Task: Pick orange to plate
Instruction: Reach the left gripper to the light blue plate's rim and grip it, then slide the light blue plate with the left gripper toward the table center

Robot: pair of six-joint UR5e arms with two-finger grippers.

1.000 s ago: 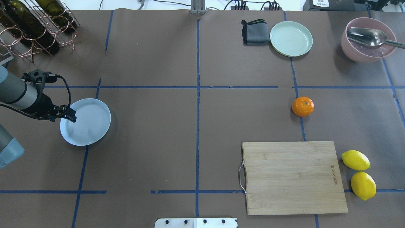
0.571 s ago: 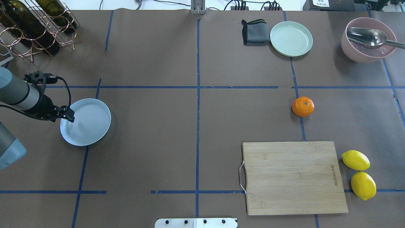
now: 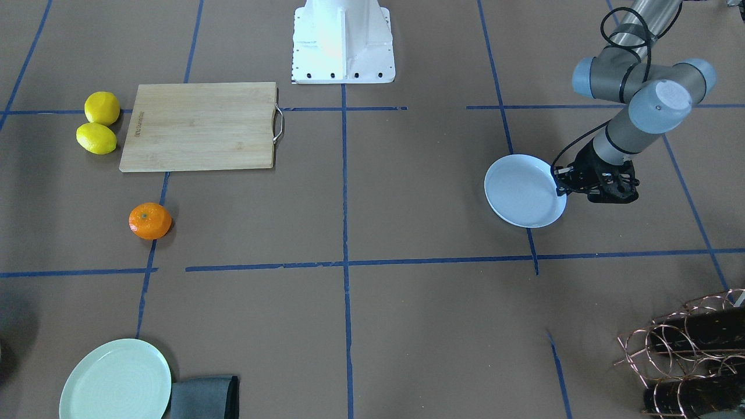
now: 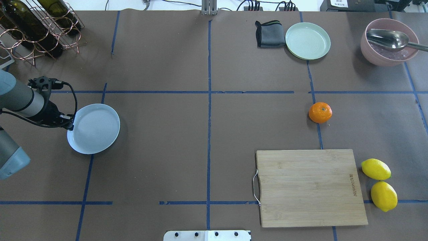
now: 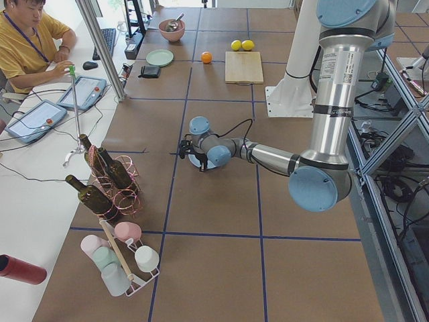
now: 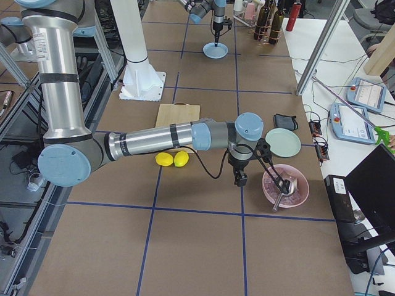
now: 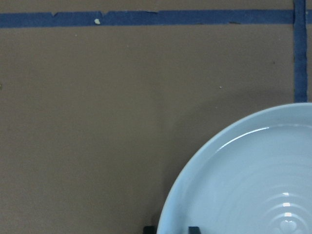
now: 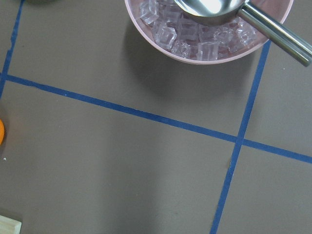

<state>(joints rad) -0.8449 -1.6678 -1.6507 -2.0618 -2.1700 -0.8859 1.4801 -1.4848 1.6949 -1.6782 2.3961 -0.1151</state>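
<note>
Picking had begun; the small round orange citrus fruit (image 4: 320, 112) lay well apart from the glossy round white plate (image 4: 97, 134). The left end effector (image 4: 69, 126) straddled its rim, clamping unclear; the right end effector (image 6: 239, 180) was open and empty.

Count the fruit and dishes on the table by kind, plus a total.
orange: 1
lemons: 2
plates: 2 (white plate, pale-green plate)
pink bowl: 1
Total: 6
</note>
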